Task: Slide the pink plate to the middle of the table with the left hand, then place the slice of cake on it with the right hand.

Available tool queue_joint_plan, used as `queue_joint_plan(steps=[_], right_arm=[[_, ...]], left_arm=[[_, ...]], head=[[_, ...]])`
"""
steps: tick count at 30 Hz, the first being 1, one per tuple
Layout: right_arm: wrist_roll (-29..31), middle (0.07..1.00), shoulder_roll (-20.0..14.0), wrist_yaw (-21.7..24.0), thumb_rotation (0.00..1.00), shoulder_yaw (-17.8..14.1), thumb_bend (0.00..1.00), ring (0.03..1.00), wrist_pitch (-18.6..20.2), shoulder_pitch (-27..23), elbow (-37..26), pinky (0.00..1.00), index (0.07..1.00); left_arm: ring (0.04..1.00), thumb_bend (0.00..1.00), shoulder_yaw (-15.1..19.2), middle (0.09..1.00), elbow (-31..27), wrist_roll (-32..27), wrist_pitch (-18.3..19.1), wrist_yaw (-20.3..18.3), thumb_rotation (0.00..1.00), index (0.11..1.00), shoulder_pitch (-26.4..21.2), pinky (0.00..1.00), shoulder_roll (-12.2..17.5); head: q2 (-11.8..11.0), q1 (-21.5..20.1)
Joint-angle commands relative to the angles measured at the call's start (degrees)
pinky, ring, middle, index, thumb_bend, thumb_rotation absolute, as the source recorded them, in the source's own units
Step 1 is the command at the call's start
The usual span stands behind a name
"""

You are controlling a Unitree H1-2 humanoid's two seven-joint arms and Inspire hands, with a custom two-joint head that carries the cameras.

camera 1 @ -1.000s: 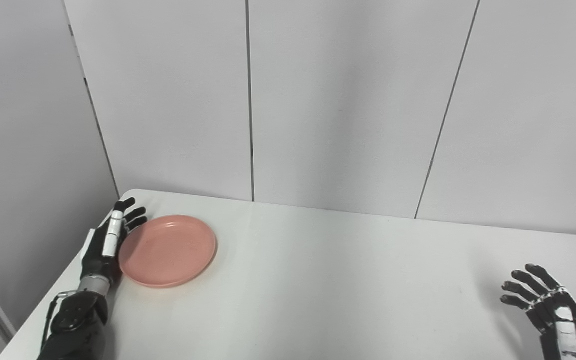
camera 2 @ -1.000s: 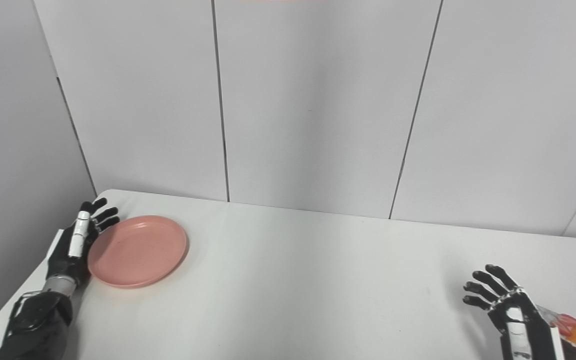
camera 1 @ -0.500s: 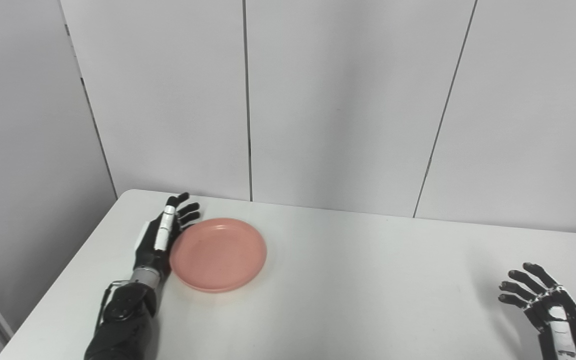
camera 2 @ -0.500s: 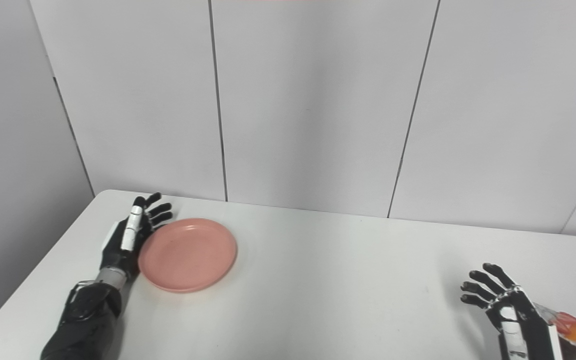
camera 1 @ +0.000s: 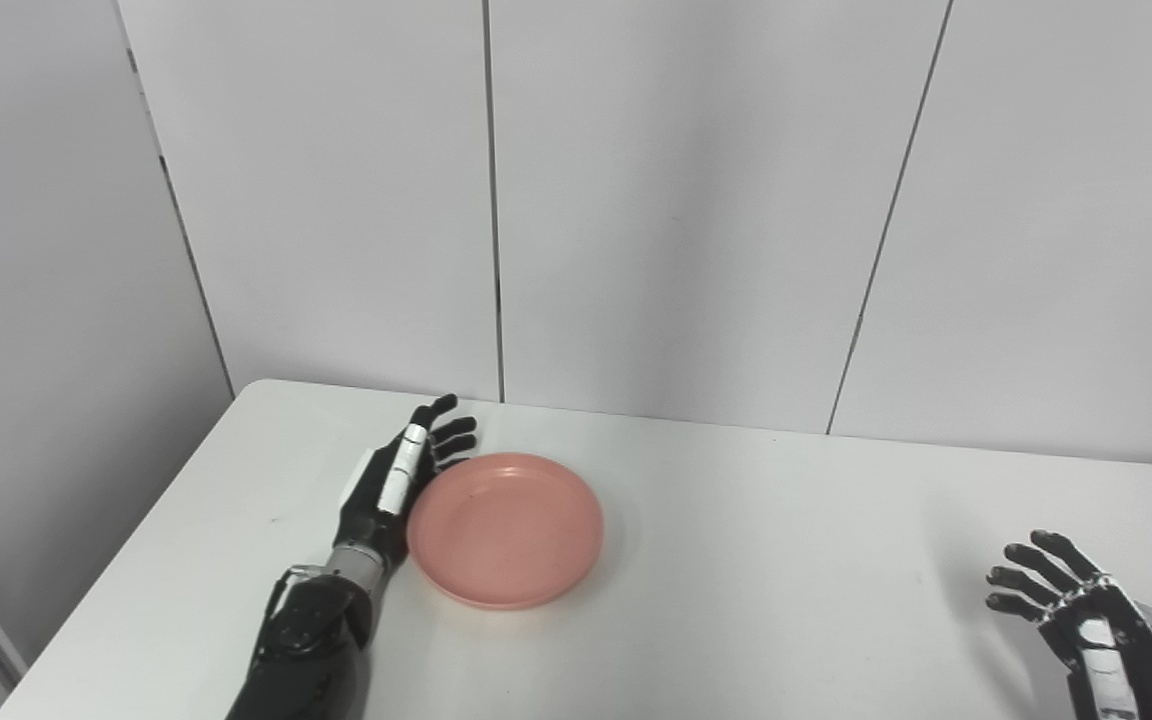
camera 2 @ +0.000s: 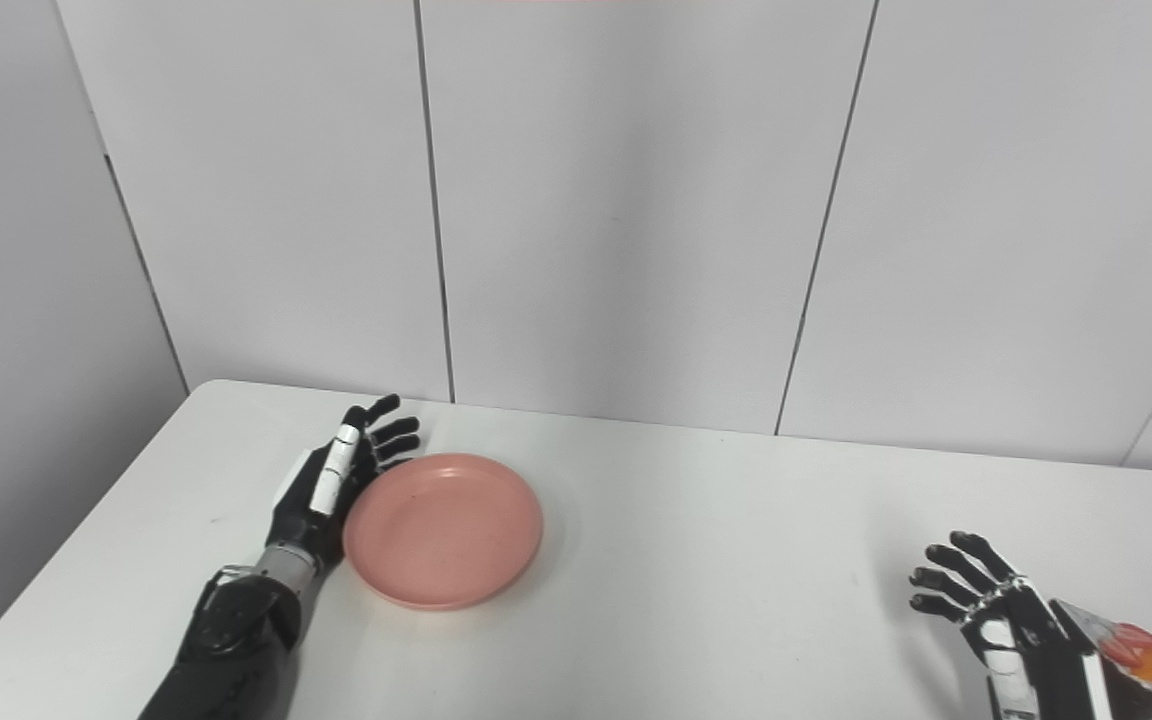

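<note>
Rightward has slid the pink plate (camera 1: 505,529), left hand (camera 1: 391,487) spread fingers (camera 1: 451,440) flat against its left rim.

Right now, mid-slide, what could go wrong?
1. The left hand only presses flat against the pink plate rim, no grasp, so the plate could rotate or slip off the push line.
2. The open right hand waits beside the cake slice near the table's right edge; a clumsy reach could nudge it off.
</note>
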Motion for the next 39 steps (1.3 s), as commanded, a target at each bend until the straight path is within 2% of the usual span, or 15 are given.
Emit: queue_joint_plan(steps=[1, 6, 10, 16, 20, 23, 26, 29, 32, 39], right_arm=[[-0.57, 0.732, 3.47, -0.59, 0.77, 1.57, 0.84, 0.678, 1.39, 6.12, 3.60, 0.62, 0.747], [-1.72, 0.729, 4.07, -1.56, 0.78, 2.20, 0.84, 0.677, 2.11, 6.17, 2.30, 0.62, 0.753], [-2.45, 0.729, 4.88, -2.51, 0.78, 2.92, 0.83, 0.667, 3.52, 6.28, 0.50, 0.62, 0.750], [-4.47, 0.739, 6.05, -4.15, 0.78, 4.07, 0.81, 0.678, 5.67, 6.48, -2.09, 0.64, 0.745], [-6.34, 0.754, 6.75, -5.25, 0.78, 5.01, 0.80, 0.694, 6.70, 6.40, -3.41, 0.65, 0.750], [-7.90, 0.760, 7.79, -6.90, 0.78, 5.65, 0.81, 0.698, 8.76, 6.57, -5.20, 0.65, 0.754], [-9.20, 0.763, 8.56, -7.85, 0.78, 6.27, 0.79, 0.697, 9.86, 6.69, -6.42, 0.65, 0.759], [-10.65, 0.766, 9.20, -8.69, 0.79, 6.80, 0.79, 0.700, 10.62, 6.65, -7.26, 0.65, 0.764], [-12.06, 0.765, 10.02, -9.53, 0.78, 7.35, 0.79, 0.699, 11.40, 6.43, -7.97, 0.65, 0.763], [-14.12, 0.770, 11.80, -11.40, 0.79, 8.53, 0.76, 0.706, 14.14, 5.83, -9.79, 0.65, 0.764]], left_arm=[[0.823, 0.75, -0.35, 0.814, -1.30, -0.24, -0.07, -0.99, 0.92, 0.854, -0.68, 0.75, -1.01], [0.835, 0.75, -0.97, 0.821, -4.32, -0.56, 2.13, -0.82, 0.94, 0.858, 0.19, 0.77, -3.25], [0.819, 0.79, -2.31, 0.806, -7.04, 0.95, 3.72, 0.11, 0.93, 0.851, 0.84, 0.75, -4.92], [0.827, 0.83, -4.85, 0.802, -11.97, 3.21, 6.98, 1.17, 0.92, 0.838, 2.35, 0.79, -6.76], [0.841, 0.79, -5.88, 0.813, -15.92, 4.51, 8.72, 2.67, 0.93, 0.831, 3.77, 0.82, -8.50], [0.852, 0.78, -6.37, 0.819, -18.02, 6.10, 9.05, 4.91, 0.93, 0.830, 4.70, 0.85, -10.15], [0.839, 0.78, -6.06, 0.817, -19.95, 7.24, 9.79, 8.46, 0.92, 0.828, 5.53, 0.85, -12.18], [0.843, 0.76, -5.71, 0.825, -20.52, 8.42, 9.37, 11.70, 0.96, 0.853, 5.86, 0.87, -13.83], [0.850, 0.80, -5.39, 0.829, -20.14, 8.18, 8.89, 12.60, 0.96, 0.861, 5.68, 0.89, -14.33], [0.866, 0.82, -4.76, 0.845, -20.14, 6.15, 10.15, 10.98, 0.96, 0.874, 5.11, 0.92, -13.89]], head=[[0.41, -0.56], [1.09, -2.39], [1.63, -4.34], [2.30, -8.16], [2.47, -10.55], [2.67, -12.92], [3.18, -15.17], [3.60, -16.59], [4.25, -19.00], [5.09, -23.74]])
